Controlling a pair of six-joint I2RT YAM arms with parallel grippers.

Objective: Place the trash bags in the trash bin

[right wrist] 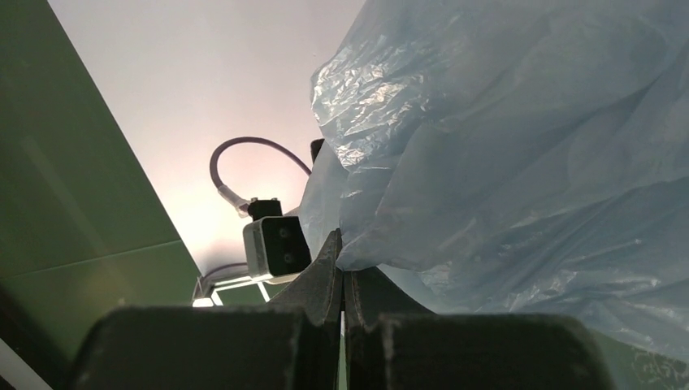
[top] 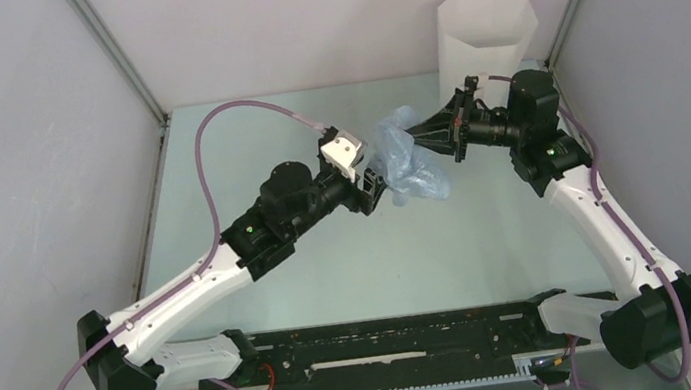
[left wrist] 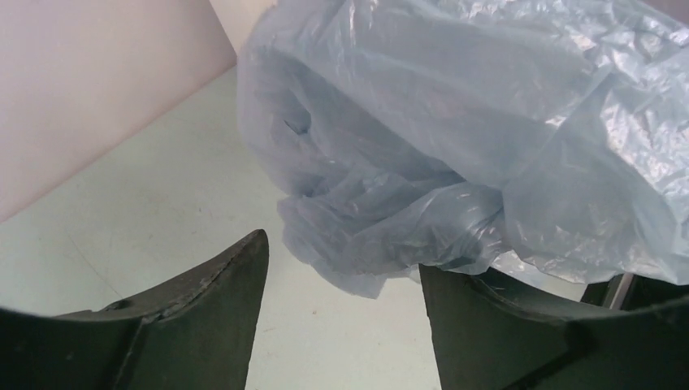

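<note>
The pale-blue, wrinkly trash bag [top: 407,159] hangs crumpled between my two grippers in the middle of the table. My right gripper [top: 418,132] is shut on the bag's upper right edge; in the right wrist view the film [right wrist: 520,146] bulges out from the pinched tips of that gripper [right wrist: 341,244]. My left gripper [top: 373,189] is at the bag's left side, open. In the left wrist view a low fold of the bag [left wrist: 455,122] hangs down to the tips of the left gripper [left wrist: 341,260], and the right finger [left wrist: 487,325] lies under the film. The tall white trash bin [top: 489,35] stands at the back right, behind the right arm.
Grey walls with metal corner posts [top: 117,59] close in the pale green table [top: 245,148] on three sides. A purple cable [top: 221,121] loops over the left arm. The left arm's wrist camera [right wrist: 276,248] shows just beyond the right gripper's tips.
</note>
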